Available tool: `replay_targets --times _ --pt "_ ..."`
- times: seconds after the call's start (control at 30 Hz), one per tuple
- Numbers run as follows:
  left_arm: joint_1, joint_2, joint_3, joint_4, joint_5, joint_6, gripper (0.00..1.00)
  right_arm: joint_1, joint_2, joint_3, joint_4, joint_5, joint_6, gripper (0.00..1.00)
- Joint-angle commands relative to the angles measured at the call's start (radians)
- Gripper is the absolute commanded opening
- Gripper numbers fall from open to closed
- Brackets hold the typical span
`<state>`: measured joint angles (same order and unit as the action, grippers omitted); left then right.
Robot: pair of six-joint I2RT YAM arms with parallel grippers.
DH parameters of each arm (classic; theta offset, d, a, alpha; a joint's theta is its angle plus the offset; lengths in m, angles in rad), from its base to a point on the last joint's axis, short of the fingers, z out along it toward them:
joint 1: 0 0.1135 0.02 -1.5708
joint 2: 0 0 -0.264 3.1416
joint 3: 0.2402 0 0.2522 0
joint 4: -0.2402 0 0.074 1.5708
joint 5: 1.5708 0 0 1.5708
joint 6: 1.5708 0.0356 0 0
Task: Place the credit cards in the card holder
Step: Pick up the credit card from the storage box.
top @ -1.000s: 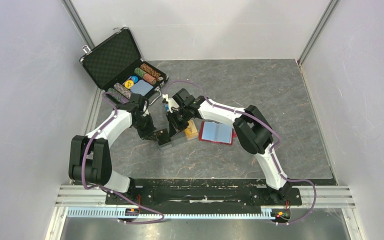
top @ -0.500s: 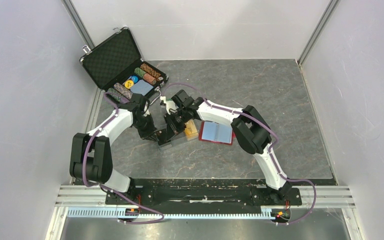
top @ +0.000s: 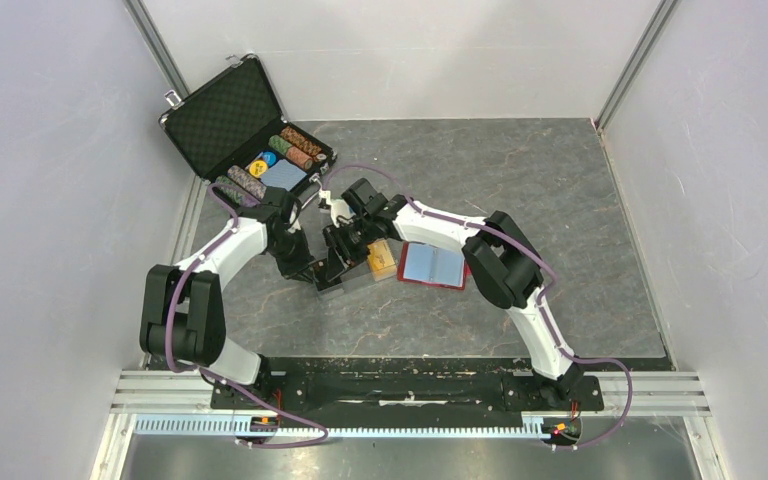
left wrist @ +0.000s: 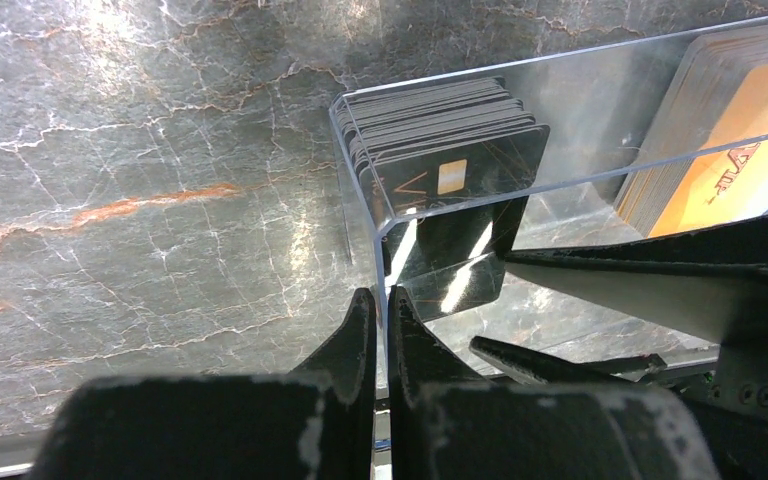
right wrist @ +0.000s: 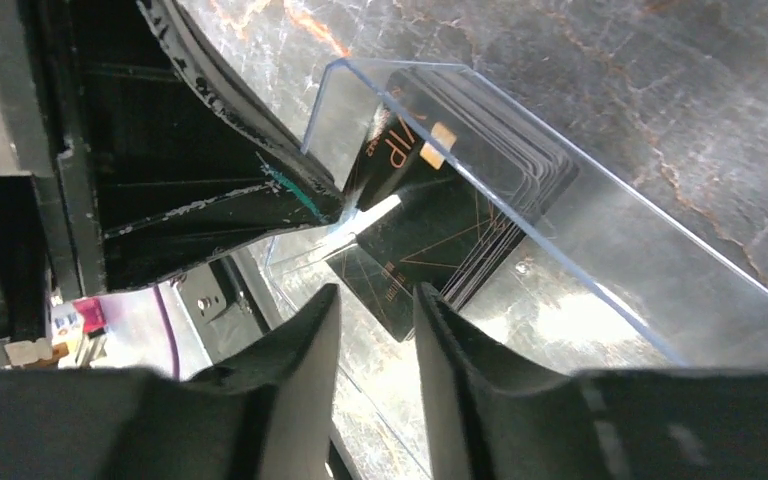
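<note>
A clear plastic box (top: 356, 278) holds a stack of black chip cards (left wrist: 440, 140) at one end and orange-gold credit cards (top: 382, 258) at the other. My left gripper (left wrist: 381, 296) is shut on the box's end wall, seen from above at my left gripper (top: 317, 276). My right gripper (right wrist: 376, 292) hangs open inside the box. The corner of a leaning black card (right wrist: 410, 255) reaches between its fingertips, not pinched. The red card holder (top: 406, 270) lies open to the right, with its pale blue pages showing.
An open black foam-lined chip case (top: 222, 115) with poker chips sits at the back left. Both wrists crowd together over the clear box, with the right arm's elbow (top: 505, 265) just right of the card holder. Grey walls enclose the marbled table (top: 520, 180).
My right gripper has shifted slightly left over the black-card end of the box, and its jaws stand wider than half a second ago. The left gripper has kept its hold.
</note>
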<state>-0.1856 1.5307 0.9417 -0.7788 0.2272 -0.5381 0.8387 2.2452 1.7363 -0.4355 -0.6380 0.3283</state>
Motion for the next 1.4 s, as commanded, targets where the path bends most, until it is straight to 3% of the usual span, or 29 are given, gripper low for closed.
replay_targets --times 0.0,0.17,0.27,0.3,0.4,0.43,0.9,1.37 --pt "-0.054 0.089 -0.077 0.133 0.036 0.014 0.02 -0.001 -0.036 -0.001 -0.051 0.144 -0.045 0.42" --pt "-0.055 0.087 -0.081 0.133 0.037 0.012 0.02 0.002 0.005 0.001 -0.071 0.142 -0.056 0.43" --pt "-0.057 0.086 -0.083 0.133 0.035 0.01 0.02 0.01 0.03 0.005 -0.067 0.118 -0.061 0.39" --pt "-0.056 0.085 -0.084 0.133 0.036 0.011 0.02 0.01 0.037 0.009 -0.066 0.111 -0.061 0.33" --pt "-0.057 0.085 -0.084 0.133 0.036 0.011 0.02 0.011 0.047 0.022 -0.064 0.095 -0.064 0.01" --pt "-0.057 0.086 -0.084 0.133 0.035 0.011 0.02 0.01 0.045 0.023 -0.065 0.096 -0.066 0.0" --pt "-0.06 0.086 -0.086 0.133 0.032 0.013 0.02 0.005 -0.036 0.033 -0.123 0.183 -0.107 0.0" --pt "-0.061 0.097 -0.077 0.133 0.034 0.013 0.02 0.005 -0.037 0.053 0.016 -0.011 0.021 0.04"
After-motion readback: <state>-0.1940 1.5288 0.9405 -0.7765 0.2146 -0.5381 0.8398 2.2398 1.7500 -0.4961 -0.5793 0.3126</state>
